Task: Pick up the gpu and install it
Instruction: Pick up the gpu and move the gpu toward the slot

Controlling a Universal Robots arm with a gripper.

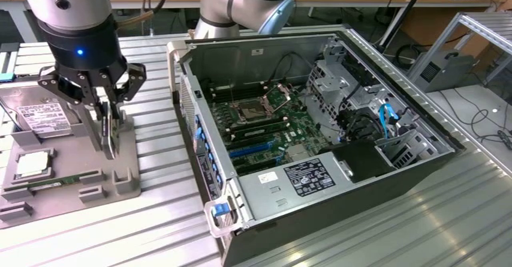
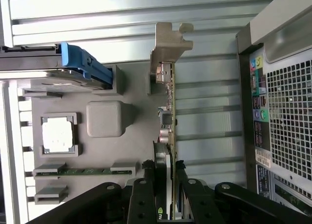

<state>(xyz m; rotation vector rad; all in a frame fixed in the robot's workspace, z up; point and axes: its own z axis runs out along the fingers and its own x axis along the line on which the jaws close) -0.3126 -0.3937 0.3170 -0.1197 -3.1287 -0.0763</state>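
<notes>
You have one gripper (image 1: pixel 104 120) in the exterior view, and its fingers are pinched on the one gpu (image 1: pixel 113 141), one finger on each flat face. The card hangs upright, long side level. It sits over the single grey tray (image 1: pixel 120 186), which lies at nine o'clock from the one open computer case (image 1: pixel 320 129) on the exterior view's clock face.

On that tray you can count one hard drive (image 1: pixel 36 117) at ten o'clock from the card, one processor chip (image 1: pixel 32 162) at eight o'clock and one memory stick (image 1: pixel 50 184) just beyond it, also near eight.

From the wrist view you see the gpu (image 2: pixel 170 112) edge-on, with its one silver bracket (image 2: pixel 168 43) at the end away from the gripper (image 2: pixel 163 168).

The fingers (image 2: pixel 146 185) cover the held end of the card, and neither of its faces can be read. You cannot tell whether the card touches the tray or hangs just clear of it. The hard drive and the tray are cut off by the exterior view's left edge, and the case by the wrist view's edge.
</notes>
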